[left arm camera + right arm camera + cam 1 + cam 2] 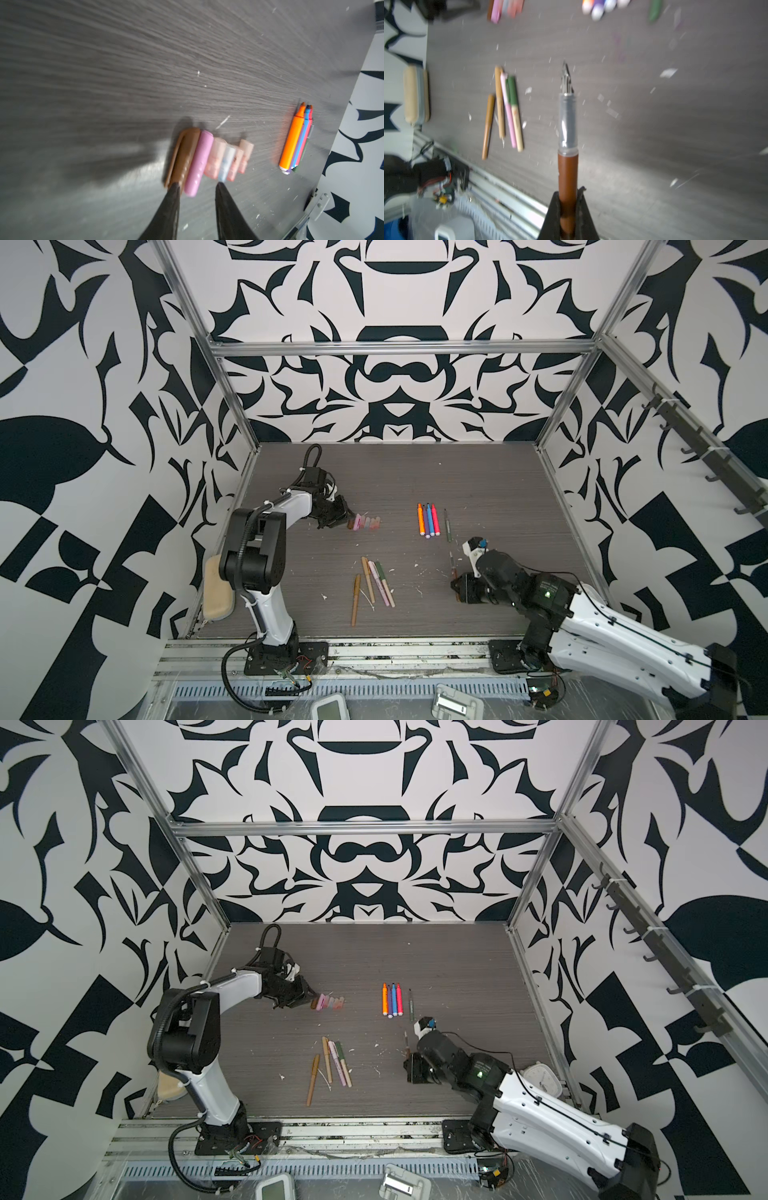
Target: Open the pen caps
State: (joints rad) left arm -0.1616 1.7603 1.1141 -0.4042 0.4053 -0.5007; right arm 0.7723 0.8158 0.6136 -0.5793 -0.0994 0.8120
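A row of loose pen caps (pixel 365 524) (pixel 328 1004) lies on the dark table: a brown cap (pixel 182 158), a pink cap (pixel 197 164) and several translucent pinkish ones (pixel 228 158). My left gripper (pixel 198 185) (pixel 345 518) is open just off the row's end, one fingertip (pixel 176 187) beside the brown cap, nothing between the fingers. My right gripper (pixel 568 195) (pixel 456 585) is shut on a brown pen (pixel 568 166) (pixel 406 1042), uncapped, its metal nib bare. Several capped pens (pixel 374 585) (pixel 504 112) lie at front centre.
Uncapped orange, purple, blue and pink markers (pixel 428 519) (pixel 295 139) lie side by side, a green pen (pixel 447 526) beside them. A beige pencil case (pixel 217 593) rests by the left arm's base, a white clock (pixel 540 1075) by the right wall. Paper scraps dot the table.
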